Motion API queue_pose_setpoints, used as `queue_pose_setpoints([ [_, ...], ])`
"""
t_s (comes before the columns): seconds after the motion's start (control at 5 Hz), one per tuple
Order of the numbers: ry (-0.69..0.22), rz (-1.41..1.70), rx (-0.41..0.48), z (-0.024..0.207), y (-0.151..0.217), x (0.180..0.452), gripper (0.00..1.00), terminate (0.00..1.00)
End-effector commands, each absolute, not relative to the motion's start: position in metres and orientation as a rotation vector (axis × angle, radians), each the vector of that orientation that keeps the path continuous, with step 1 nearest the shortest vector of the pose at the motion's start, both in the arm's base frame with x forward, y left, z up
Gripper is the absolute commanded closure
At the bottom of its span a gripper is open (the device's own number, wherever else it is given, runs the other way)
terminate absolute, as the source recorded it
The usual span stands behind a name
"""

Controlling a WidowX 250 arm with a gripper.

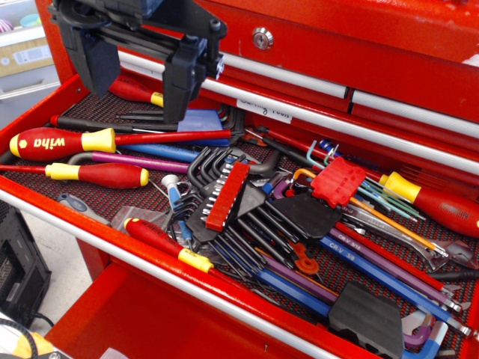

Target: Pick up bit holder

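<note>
The bit holder [227, 196] is a narrow red plastic strip with a row of small silvery bits. It lies tilted on top of black hex keys in the middle of the open red drawer [150, 273]. My gripper [138, 71] is black and hangs at the upper left, above the drawer's back left part. Its two fingers [182, 84] stand apart with nothing between them. The gripper is well up and to the left of the bit holder and does not touch it.
A squarish red holder [338, 182] with coloured hex keys lies to the right. Red and yellow screwdrivers [63, 142] lie at the left. Black hex key holders [370, 318] and long hex keys fill the right. Closed cabinet drawers [337, 45] rise behind.
</note>
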State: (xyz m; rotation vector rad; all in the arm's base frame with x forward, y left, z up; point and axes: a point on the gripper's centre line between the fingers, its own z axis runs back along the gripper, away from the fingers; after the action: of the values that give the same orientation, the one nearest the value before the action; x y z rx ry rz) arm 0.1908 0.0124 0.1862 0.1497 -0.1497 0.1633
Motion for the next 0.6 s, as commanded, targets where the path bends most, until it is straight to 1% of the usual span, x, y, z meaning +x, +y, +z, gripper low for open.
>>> queue_pose_setpoints([
  [0.0, -0.150, 0.163, 0.150, 0.186, 0.012, 0.191, 0.00, 0.00],
  [0.2, -0.158, 0.130, 0.169, 0.172, 0.018, 0.223, 0.00, 0.00],
  [0.4, -0.141, 0.126, 0.194, 0.156, 0.015, 0.245, 0.00, 0.00],
])
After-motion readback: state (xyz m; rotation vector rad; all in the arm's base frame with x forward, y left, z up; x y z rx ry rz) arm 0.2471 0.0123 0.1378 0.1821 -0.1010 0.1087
